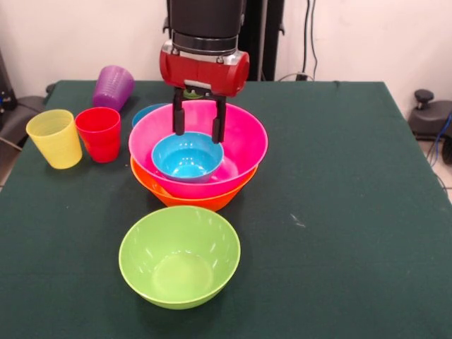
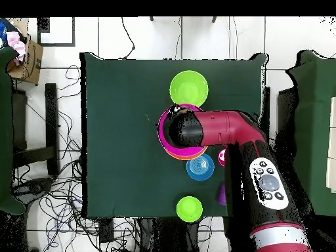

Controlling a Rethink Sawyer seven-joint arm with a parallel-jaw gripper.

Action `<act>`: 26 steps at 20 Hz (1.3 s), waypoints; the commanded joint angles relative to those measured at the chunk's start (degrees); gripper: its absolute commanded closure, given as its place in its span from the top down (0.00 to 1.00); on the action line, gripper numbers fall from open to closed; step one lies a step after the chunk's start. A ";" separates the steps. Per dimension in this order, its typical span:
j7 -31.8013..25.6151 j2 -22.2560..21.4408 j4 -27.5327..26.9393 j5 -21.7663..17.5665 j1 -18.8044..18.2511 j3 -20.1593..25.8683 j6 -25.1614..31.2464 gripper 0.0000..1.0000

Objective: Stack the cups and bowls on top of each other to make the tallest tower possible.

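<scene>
A small blue bowl (image 1: 187, 157) sits inside the pink bowl (image 1: 244, 145), which is nested in the orange bowl (image 1: 191, 196) at the table's middle. My gripper (image 1: 199, 131) hangs over the pink bowl, open, its black fingers (image 1: 179, 119) reaching down to the blue bowl's far rim with nothing held between them. Closer to the camera stands a light green bowl (image 1: 179, 256) (image 2: 189, 88). At the left stand the yellow cup (image 1: 55, 138) and red cup (image 1: 99, 134); the purple cup (image 1: 113, 87) is tilted behind them. From above, the arm hides most of the stack; only the pink and orange bowls' rims show.
Another blue bowl (image 1: 147, 113) (image 2: 200, 168) peeks out behind the pink one. A small green bowl (image 2: 189, 209) stands near the robot's edge of the dark green table (image 1: 339, 176). Chairs and cables surround the table.
</scene>
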 commanded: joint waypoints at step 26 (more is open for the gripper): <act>-23.67 -2.59 -8.30 -2.54 -9.78 13.26 19.61 1.00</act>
